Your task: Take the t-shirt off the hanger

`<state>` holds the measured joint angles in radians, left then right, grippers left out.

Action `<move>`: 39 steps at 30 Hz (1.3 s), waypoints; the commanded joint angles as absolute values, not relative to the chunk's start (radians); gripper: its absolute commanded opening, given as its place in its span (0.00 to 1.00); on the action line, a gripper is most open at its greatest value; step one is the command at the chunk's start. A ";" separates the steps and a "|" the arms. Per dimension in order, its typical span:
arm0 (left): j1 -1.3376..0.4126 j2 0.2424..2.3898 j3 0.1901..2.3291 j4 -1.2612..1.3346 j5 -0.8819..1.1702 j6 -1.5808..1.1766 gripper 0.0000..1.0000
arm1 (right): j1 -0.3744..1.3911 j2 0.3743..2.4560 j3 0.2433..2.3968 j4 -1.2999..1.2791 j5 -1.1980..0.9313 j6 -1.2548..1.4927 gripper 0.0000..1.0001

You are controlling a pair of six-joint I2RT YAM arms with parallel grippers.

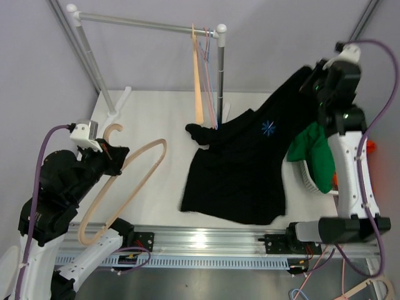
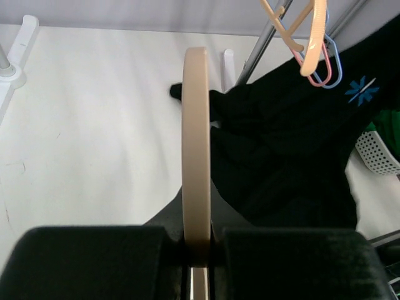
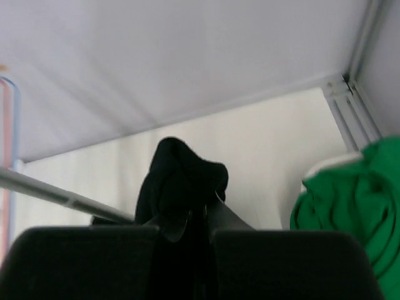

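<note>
A black t-shirt with a small blue star print is off the hanger; most of it lies on the white table, and one corner is lifted toward the back right. My right gripper is shut on that lifted corner, seen as bunched black cloth between the fingers. My left gripper is shut on a bare beige wooden hanger and holds it above the table's left side. In the left wrist view the hanger runs straight out between the jaws, with the shirt beyond it to the right.
A clothes rail stands at the back with several hangers on its right end. A white basket with a green garment sits at the right edge of the table. The basket also shows in the left wrist view.
</note>
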<state>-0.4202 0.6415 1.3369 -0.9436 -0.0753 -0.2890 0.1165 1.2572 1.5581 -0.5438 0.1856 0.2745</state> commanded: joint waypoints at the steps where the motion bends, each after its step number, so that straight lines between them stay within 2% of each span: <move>1: -0.425 0.641 1.344 -0.874 -0.051 -0.299 0.01 | -0.036 1.377 1.927 -0.393 -0.138 0.229 0.00; 5: -0.425 0.669 1.368 -0.882 -0.060 -0.284 0.01 | -0.136 1.569 2.283 -0.356 -0.152 0.282 0.00; 8: -0.425 0.686 1.374 -0.879 -0.051 -0.281 0.01 | -0.278 1.629 2.452 -0.307 -0.118 0.434 0.00; 11: -0.425 0.698 1.376 -0.865 -0.037 -0.278 0.01 | -0.424 1.611 2.433 -0.272 -0.022 0.572 0.00; 16: -0.425 0.725 1.376 -0.836 -0.052 -0.267 0.01 | -0.580 1.430 2.185 -0.246 0.159 0.629 0.00; 19: -0.425 0.756 1.367 -0.798 -0.064 -0.261 0.01 | -0.676 1.407 2.155 -0.291 0.135 0.627 0.00; 21: -0.423 0.782 1.365 -0.778 -0.078 -0.253 0.01 | -0.716 1.419 2.174 -0.413 0.027 0.621 0.00; 25: -0.408 0.848 1.378 -0.738 -0.043 -0.271 0.01 | -0.719 1.321 1.908 -0.451 -0.135 0.609 0.00; 26: -0.405 0.859 1.379 -0.717 -0.038 -0.279 0.01 | -0.719 1.231 1.694 -0.422 -0.144 0.612 0.00; 30: -0.388 0.912 1.448 -0.712 -0.047 -0.267 0.01 | -0.713 1.059 1.236 -0.325 -0.116 0.641 0.00; 34: -0.315 0.994 1.567 -0.718 -0.023 -0.259 0.01 | -0.661 1.087 1.008 -0.324 -0.088 0.620 0.00; 37: -0.234 1.069 1.659 -0.712 0.060 -0.285 0.01 | -0.592 1.163 0.947 -0.366 0.070 0.620 0.00; 39: -0.212 1.110 1.707 -0.703 0.090 -0.316 0.01 | -0.546 1.212 0.940 -0.446 0.253 0.653 0.01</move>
<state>-0.2516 1.0683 1.6180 -0.7628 0.0086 -0.2871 -0.5945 1.1889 0.9306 -0.4099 0.0402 0.6277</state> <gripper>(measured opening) 0.055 0.019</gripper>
